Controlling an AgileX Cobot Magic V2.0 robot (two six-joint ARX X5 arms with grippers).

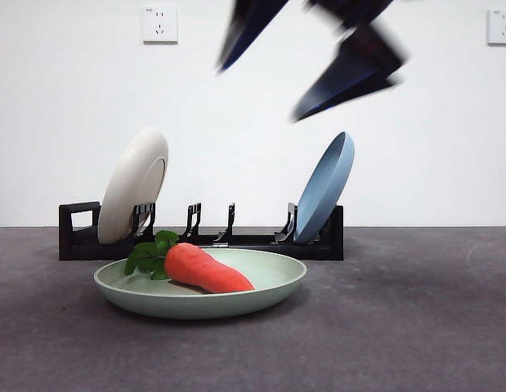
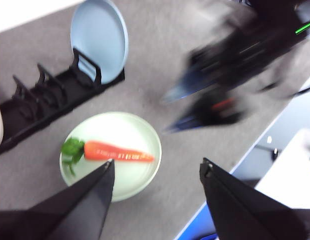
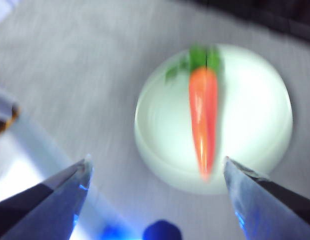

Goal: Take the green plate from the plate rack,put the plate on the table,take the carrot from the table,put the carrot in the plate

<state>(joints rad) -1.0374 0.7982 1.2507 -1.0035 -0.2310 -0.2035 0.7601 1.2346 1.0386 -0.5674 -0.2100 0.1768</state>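
The green plate (image 1: 277,273) lies flat on the table (image 1: 416,327) in front of the plate rack (image 1: 253,242). The carrot (image 1: 208,269) lies in the plate, with its leaves to the left. My right gripper (image 1: 257,95) is open and empty, blurred, high above the plate's right side. The right wrist view shows it (image 3: 156,160) over the plate (image 3: 255,110) and the carrot (image 3: 205,115). My left gripper (image 2: 157,162) is open and empty, high above the plate (image 2: 119,130) and the carrot (image 2: 117,152). The left wrist view also shows the right gripper (image 2: 165,115).
The rack (image 2: 39,105) holds a cream-white plate (image 1: 134,192) at its left end and a blue plate (image 1: 326,186) at its right end, with bare prongs between. A white wall with two sockets (image 1: 159,24) stands behind. The table's edge (image 2: 235,165) runs near the plate.
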